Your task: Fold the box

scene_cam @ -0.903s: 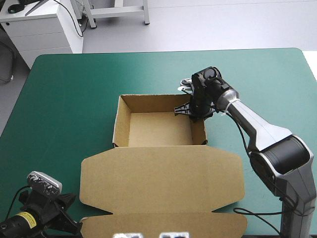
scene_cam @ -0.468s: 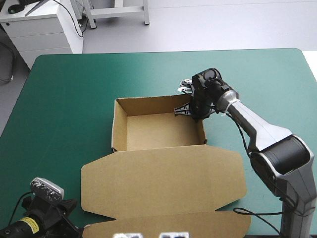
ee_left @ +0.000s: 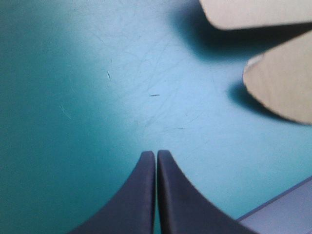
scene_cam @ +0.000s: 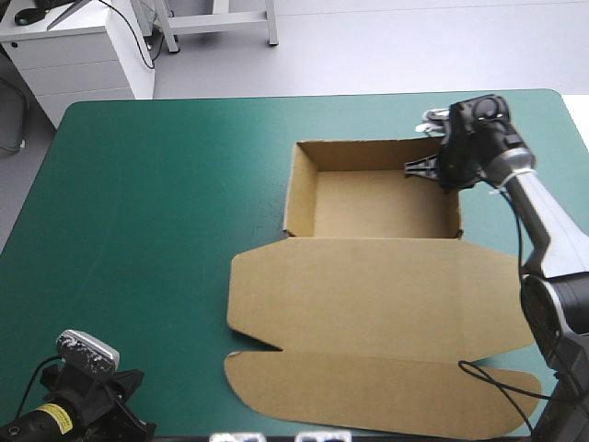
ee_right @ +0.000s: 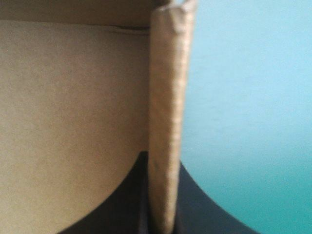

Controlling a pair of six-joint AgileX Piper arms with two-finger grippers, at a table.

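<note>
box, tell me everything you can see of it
The box is brown board: an open tray with four raised walls on the right half of the teal-green table, its lid lying flat toward the near edge, corners rounded. The right pincer is shut on the tray's right wall near the far corner.

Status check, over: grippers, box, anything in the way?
Right gripper shut on box, at its right wall. Left gripper shut, over bare table. Open tray, lid flat. Nothing blocking.
</note>
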